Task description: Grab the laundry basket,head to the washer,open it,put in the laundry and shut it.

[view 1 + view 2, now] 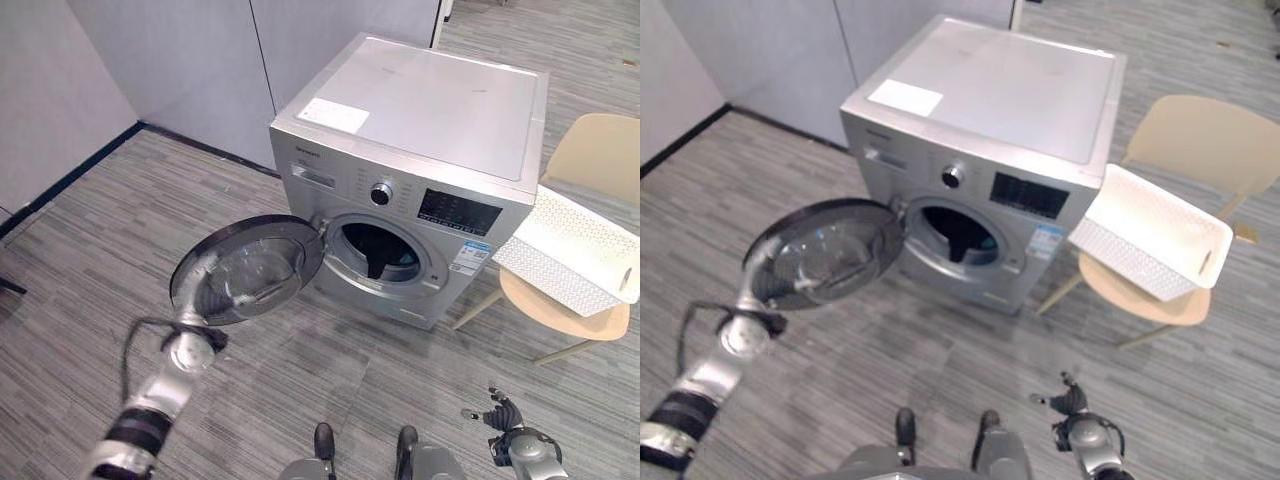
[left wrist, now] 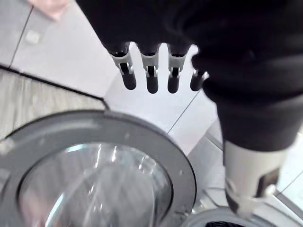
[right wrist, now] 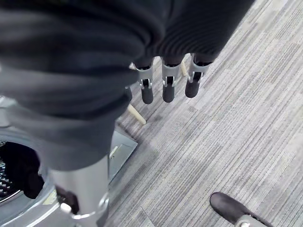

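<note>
So the washer (image 1: pixel 420 170) sat against the grey wall panels with its round door (image 1: pixel 247 268) swung wide open toward the robot's left, glass porthole facing up and out, and the drum opening (image 1: pixel 378 252) dark behind it. The left hand (image 2: pixel 156 71) was up at the door's outer edge, on the side away from the hinge; in the left wrist view its fingers (image 2: pixel 151 78) hung straight and relaxed just above the door's grey rim, not wrapped around anything, though I couldn't tell if they were actually touching it. The laundry basket (image 1: pixel 1155 245), white and perforated, was parked tilted on a beige chair (image 1: pixel 1200 150) just beside the washer on the robot's right, one corner leaning near the machine's side. Couldn't see what was in it from this angle. The right hand (image 1: pixel 1072 405) hung low over the striped grey floor (image 1: pixel 100 250), well apart from the basket and holding nothing, fingers loose and pointing down in the right wrist view, with the chair's leg (image 3: pixel 135 113) and the washer's lower front corner showing past them.
</note>
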Motion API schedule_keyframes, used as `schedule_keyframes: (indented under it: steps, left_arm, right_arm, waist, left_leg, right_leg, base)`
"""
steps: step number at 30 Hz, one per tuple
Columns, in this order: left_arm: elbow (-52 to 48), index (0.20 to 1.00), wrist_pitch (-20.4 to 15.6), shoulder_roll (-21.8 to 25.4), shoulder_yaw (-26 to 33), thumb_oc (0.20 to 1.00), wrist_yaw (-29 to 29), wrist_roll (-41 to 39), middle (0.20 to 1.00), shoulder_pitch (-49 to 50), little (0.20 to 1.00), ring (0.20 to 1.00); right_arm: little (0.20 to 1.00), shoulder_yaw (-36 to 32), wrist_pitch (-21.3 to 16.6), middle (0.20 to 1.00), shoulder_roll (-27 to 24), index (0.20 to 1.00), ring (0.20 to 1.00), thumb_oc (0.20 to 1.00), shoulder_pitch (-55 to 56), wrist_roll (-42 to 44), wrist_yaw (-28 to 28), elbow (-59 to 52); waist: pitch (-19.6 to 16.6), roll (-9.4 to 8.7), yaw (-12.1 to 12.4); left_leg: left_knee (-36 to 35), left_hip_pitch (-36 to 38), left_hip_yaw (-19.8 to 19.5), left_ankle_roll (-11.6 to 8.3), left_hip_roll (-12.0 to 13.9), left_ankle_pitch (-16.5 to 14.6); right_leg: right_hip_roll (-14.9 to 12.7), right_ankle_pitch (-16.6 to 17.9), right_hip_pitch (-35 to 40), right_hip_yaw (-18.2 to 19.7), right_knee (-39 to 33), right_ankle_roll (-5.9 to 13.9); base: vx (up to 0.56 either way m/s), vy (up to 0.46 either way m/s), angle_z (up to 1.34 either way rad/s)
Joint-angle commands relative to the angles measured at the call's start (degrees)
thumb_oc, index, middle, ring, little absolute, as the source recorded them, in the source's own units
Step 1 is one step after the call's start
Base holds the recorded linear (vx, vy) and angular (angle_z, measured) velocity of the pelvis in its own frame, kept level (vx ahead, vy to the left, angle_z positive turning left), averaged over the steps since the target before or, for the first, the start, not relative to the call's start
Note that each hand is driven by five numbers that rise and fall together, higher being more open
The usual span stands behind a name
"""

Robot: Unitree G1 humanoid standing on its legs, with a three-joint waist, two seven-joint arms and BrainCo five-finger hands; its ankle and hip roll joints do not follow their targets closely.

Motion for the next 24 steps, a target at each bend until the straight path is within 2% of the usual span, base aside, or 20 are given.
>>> schedule_keyframes:
  steps: [1,2,3,6,8,11,16,20,24]
  left_arm:
    - [4.46,1.0,0.13,3.21,2.32,1.0,3.61,4.93,1.0,-8.03,1.0,1.0]
    - [7.31,1.0,0.48,4.81,1.66,1.0,3.72,5.24,1.0,-10.11,1.0,1.0]
    - [14.36,1.0,1.2,8.0,-0.42,1.0,3.22,5.04,1.0,-15.03,1.0,1.0]
    - [17.0,1.0,1.14,8.96,-1.75,1.0,2.65,4.65,1.0,-17.25,1.0,1.0]
    - [27.7,1.0,1.17,12.3,-7.8,1.0,0.68,4.15,1.0,-26.79,1.0,1.0]
    - [32.32,1.0,1.13,13.15,-9.42,1.0,0.66,1.87,1.0,-32.19,1.0,1.0]
    - [38.0,1.0,1.25,13.97,-9.69,1.0,0.63,-0.38,1.0,-35.16,1.0,1.0]
    - [41.32,1.0,1.37,13.52,-8.97,1.0,-0.93,-0.58,1.0,-33.51,1.0,1.0]
    - [40.56,1.0,1.64,8.44,-6.07,1.0,-0.72,-0.96,1.0,-28.29,1.0,1.0]
  right_arm:
    - [1.0,1.77,-0.91,1.0,-2.08,1.0,1.0,1.0,1.1,-0.74,0.61,-2.5]
    - [1.0,2.1,-0.91,1.0,-2.26,1.0,1.0,1.0,1.05,-0.77,0.89,-2.64]
    - [1.0,3.08,-0.83,1.0,-3.14,1.0,1.0,1.0,0.56,-0.91,1.2,-2.73]
    - [1.0,3.36,-0.8,1.0,-3.3,1.0,1.0,1.0,0.3,-0.87,1.35,-2.58]
    - [1.0,5.35,-1.06,1.0,-4.12,1.0,1.0,1.0,-1.62,-0.49,1.47,-1.97]
    - [1.0,6.65,-1.47,1.0,-4.45,1.0,1.0,1.0,-2.43,0.59,1.51,-3.27]
    - [1.0,7.87,-2.01,1.0,-4.4,1.0,1.0,1.0,-4.01,1.63,1.05,-5.44]
    - [1.0,9.06,-2.39,1.0,-4.72,1.0,1.0,1.0,-5.48,1.85,1.12,-6.74]
    - [1.0,9.18,-2.32,1.0,-4.39,1.0,1.0,1.0,-5.45,1.34,0.65,-6.68]
  waist:
    - [-1.66,-1.97,-1.24]
    - [-1.55,-2.05,-1.41]
    - [-1.11,-2.07,-2.04]
    - [-1.0,-2.17,-2.12]
    - [0.63,-2.69,-3.15]
    - [2.39,-3.39,-3.76]
    - [3.76,-4.4,-4.11]
    - [4.35,-5.58,-3.91]
    - [4.64,-6.09,-3.23]
  left_leg:
    - [4.44,-2.52,-0.79,-1.1,-2.26,-6.34]
    - [4.46,-2.74,-0.58,-0.97,-2.29,-6.35]
    - [4.25,-3.36,-0.05,-0.82,-2.25,-6.07]
    - [4.1,-3.77,0.21,-0.76,-2.25,-5.91]
    - [3.56,-6.76,1.06,-0.72,-2.01,-4.85]
    - [2.99,-9.5,1.37,-0.96,-1.75,-3.61]
    - [1.82,-12.65,2.08,-1.38,-0.64,-2.06]
    - [1.47,-14.07,2.95,-1.67,0.31,-1.46]
    - [1.29,-13.95,3.37,-2.0,0.77,-1.7]
  right_leg:
    - [-2.72,1.26,4.47,0.17,-5.98,5.61]
    - [-2.75,1.61,4.06,0.41,-5.99,5.79]
    - [-2.73,2.28,3.17,0.98,-6.07,6.19]
    - [-2.74,2.63,2.61,1.22,-6.11,6.33]
    - [-2.77,4.0,-0.53,2.06,-6.41,6.92]
    - [-2.83,5.35,-3.26,2.25,-6.77,7.1]
    - [-2.71,6.81,-6.36,2.41,-7.32,7.52]
    - [-2.49,7.93,-7.21,2.53,-8.49,7.68]
    - [-2.46,7.83,-6.69,2.28,-9.13,7.63]
  base:
    - [0.04,0.071,-0.21]
    - [0.03,0.095,-0.14]
    - [0.01,0.088,-0.11]
    - [-0.01,0.047,-0.18]
    - [-0.05,0.093,-0.15]
    - [-0.06,0.06,-0.12]
    - [-0.02,0.011,-0.08]
    - [0.0,-0.002,-0.14]
    - [0.0,-0.012,-0.07]
